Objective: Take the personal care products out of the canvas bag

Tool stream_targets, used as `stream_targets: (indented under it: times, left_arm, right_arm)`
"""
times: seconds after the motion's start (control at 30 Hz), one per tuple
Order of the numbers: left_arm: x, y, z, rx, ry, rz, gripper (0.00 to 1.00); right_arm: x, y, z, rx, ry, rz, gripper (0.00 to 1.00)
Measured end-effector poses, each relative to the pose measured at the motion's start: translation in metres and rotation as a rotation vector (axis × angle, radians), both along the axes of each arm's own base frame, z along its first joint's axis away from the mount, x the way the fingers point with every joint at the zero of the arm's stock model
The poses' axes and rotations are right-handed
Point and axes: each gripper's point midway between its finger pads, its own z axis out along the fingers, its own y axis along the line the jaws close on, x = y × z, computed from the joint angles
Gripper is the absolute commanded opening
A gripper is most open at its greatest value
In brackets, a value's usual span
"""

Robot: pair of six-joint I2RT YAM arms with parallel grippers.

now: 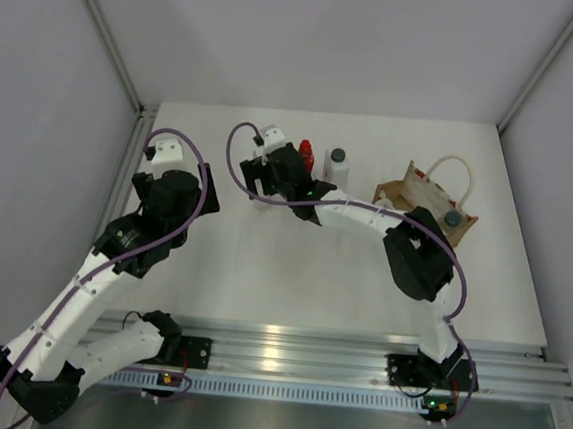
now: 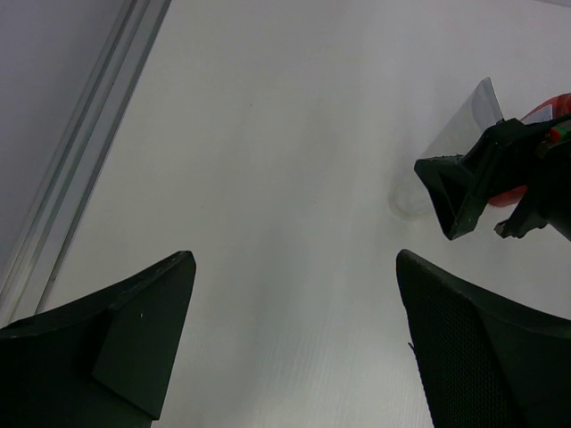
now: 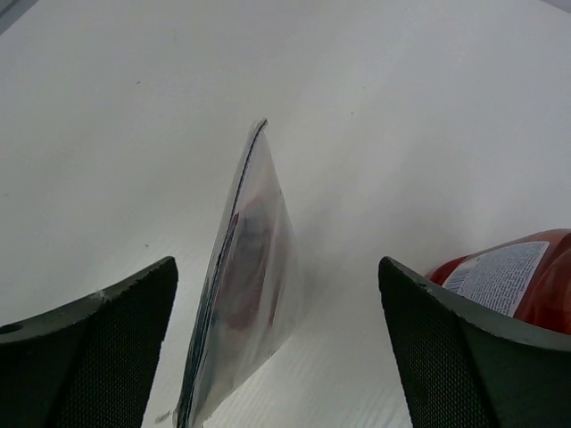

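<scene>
The slim grey-white tube (image 3: 239, 294) stands upright on the table between the wide-open jaws of my right gripper (image 3: 277, 267), touching neither finger. In the top view the right gripper (image 1: 262, 182) is at the table's back centre-left. The red bottle (image 1: 307, 156) stands just right of it and also shows in the right wrist view (image 3: 510, 276). The white bottle with dark cap (image 1: 337, 165) stands beside the red one. The canvas bag (image 1: 424, 194) lies at the back right with a dark-capped bottle (image 1: 453, 218) in its mouth. My left gripper (image 1: 206, 189) is open and empty over bare table (image 2: 294, 339).
The left wrist view shows the tube (image 2: 457, 134), the right gripper's black finger (image 2: 468, 183) and the red bottle (image 2: 546, 111) to its right. A metal rail (image 1: 131, 151) runs along the table's left edge. The bag's cream handle (image 1: 451, 167) loops toward the back.
</scene>
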Motion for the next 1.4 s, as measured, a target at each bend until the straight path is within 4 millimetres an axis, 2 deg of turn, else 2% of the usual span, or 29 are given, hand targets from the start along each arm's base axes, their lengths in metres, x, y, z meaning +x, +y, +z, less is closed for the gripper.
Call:
stream_targets:
  times: [0.1, 0.2, 0.27, 0.37, 0.47, 0.5, 0.53, 0.63, 0.73, 0.83, 0.97, 1.03, 1.13, 1.2, 1.4]
  left_arm:
    - [0.0, -0.002, -0.001, -0.004, 0.003, -0.01, 0.98]
    - [0.0, -0.005, -0.002, -0.01, 0.011, -0.026, 0.98]
    - [0.002, -0.01, -0.006, -0.011, 0.025, -0.049, 0.98]
    - [0.004, -0.024, -0.012, -0.025, 0.054, -0.113, 0.98]
    - [0.005, -0.045, -0.019, -0.064, 0.09, -0.214, 0.98]
    - [0.004, -0.054, -0.021, -0.083, 0.104, -0.253, 0.98]
    - [0.003, -0.061, -0.023, -0.101, 0.117, -0.289, 0.98]
    - [0.001, -0.085, -0.026, -0.154, 0.157, -0.39, 0.98]
    - [0.002, -0.11, -0.021, -0.222, 0.18, -0.469, 0.98]
    - [0.0, -0.138, -0.017, -0.269, 0.189, -0.547, 0.98]
    - [-0.006, -0.185, -0.015, -0.267, 0.214, -0.661, 0.98]
    - [-0.008, -0.212, -0.012, -0.253, 0.217, -0.719, 0.98]
    - [-0.004, -0.251, -0.008, -0.215, 0.212, -0.782, 0.98]
    - [0.002, -0.27, -0.007, -0.195, 0.21, -0.798, 0.98]
    - [0.051, -0.32, -0.018, -0.164, 0.197, -0.771, 0.95]
  right_arm:
    - [-0.002, -0.003, 0.007, 0.002, -0.007, 0.001, 0.9]
    - [-0.009, -0.014, 0.025, 0.012, -0.022, -0.01, 0.9]
    - [-0.014, -0.026, 0.043, 0.027, -0.035, -0.026, 0.9]
    - [-0.023, -0.053, 0.087, 0.081, -0.061, -0.065, 0.89]
    - [-0.029, -0.103, 0.132, 0.151, -0.077, -0.146, 0.89]
    - [-0.031, -0.119, 0.142, 0.168, -0.08, -0.176, 0.89]
    - [-0.032, -0.143, 0.153, 0.193, -0.084, -0.223, 0.89]
    - [-0.039, -0.216, 0.166, 0.224, -0.065, -0.386, 0.88]
    - [-0.053, -0.28, 0.157, 0.219, -0.019, -0.553, 0.87]
    - [-0.077, -0.338, 0.131, 0.193, 0.038, -0.721, 0.86]
    - [-0.111, -0.394, 0.092, 0.145, 0.108, -0.893, 0.84]
    - [-0.123, -0.416, 0.08, 0.138, 0.128, -0.96, 0.84]
    - [-0.135, -0.437, 0.073, 0.139, 0.137, -1.023, 0.84]
    - [-0.14, -0.443, 0.073, 0.144, 0.136, -1.037, 0.84]
    - [-0.15, -0.448, 0.084, 0.169, 0.106, -1.036, 0.84]
